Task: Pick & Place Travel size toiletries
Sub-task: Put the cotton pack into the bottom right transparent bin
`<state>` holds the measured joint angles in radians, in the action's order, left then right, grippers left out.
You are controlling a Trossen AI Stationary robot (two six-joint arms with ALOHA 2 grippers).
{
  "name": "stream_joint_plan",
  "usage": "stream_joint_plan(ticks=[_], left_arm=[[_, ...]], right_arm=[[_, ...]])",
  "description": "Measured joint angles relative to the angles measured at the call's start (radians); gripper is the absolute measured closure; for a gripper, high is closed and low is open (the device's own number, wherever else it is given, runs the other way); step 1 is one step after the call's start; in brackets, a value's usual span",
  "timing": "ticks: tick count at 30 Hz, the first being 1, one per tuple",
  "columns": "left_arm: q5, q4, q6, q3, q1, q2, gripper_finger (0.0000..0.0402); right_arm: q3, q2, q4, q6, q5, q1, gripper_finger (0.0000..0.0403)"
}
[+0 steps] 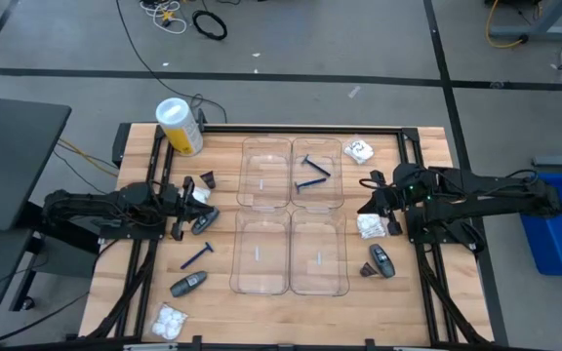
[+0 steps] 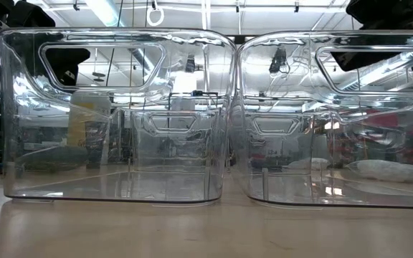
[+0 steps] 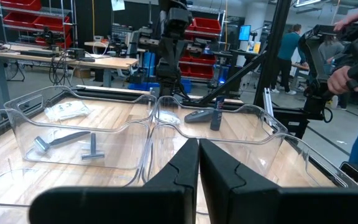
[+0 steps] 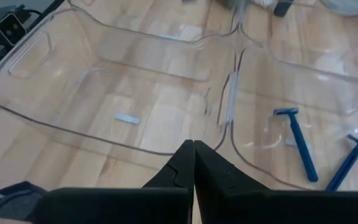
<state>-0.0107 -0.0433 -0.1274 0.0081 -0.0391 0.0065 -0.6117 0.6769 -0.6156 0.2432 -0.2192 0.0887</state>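
fingers of my right gripper (image 4: 194, 149) sit pressed together, empty, arm raised and gripper tilted down over the table's right side. just ahead lie clear, glossy trays (image 4: 135, 87) with rounded corners; one holds two thin blue razors (image 4: 300, 146). my left gripper (image 3: 199, 152), clenched too, waits opposite.

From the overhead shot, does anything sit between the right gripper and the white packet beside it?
Nothing visible does. The right gripper, shut and empty, sits above the white packet on bare table, with no item between them.
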Motion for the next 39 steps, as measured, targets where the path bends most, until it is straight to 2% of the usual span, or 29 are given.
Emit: stream_joint_plan(ticks=[29,39], left_arm=[[0.000,0.000,0.000,0.000,0.000,0.000,0.0379],[0.000,0.000,0.000,0.000,0.000,0.000,0.0379]], right_arm=[[-0.002,0.036,-0.033,-0.058,0.011,0.000,0.0396],[-0.152,0.078,-0.033,-0.054,0.061,0.002,0.0396]])
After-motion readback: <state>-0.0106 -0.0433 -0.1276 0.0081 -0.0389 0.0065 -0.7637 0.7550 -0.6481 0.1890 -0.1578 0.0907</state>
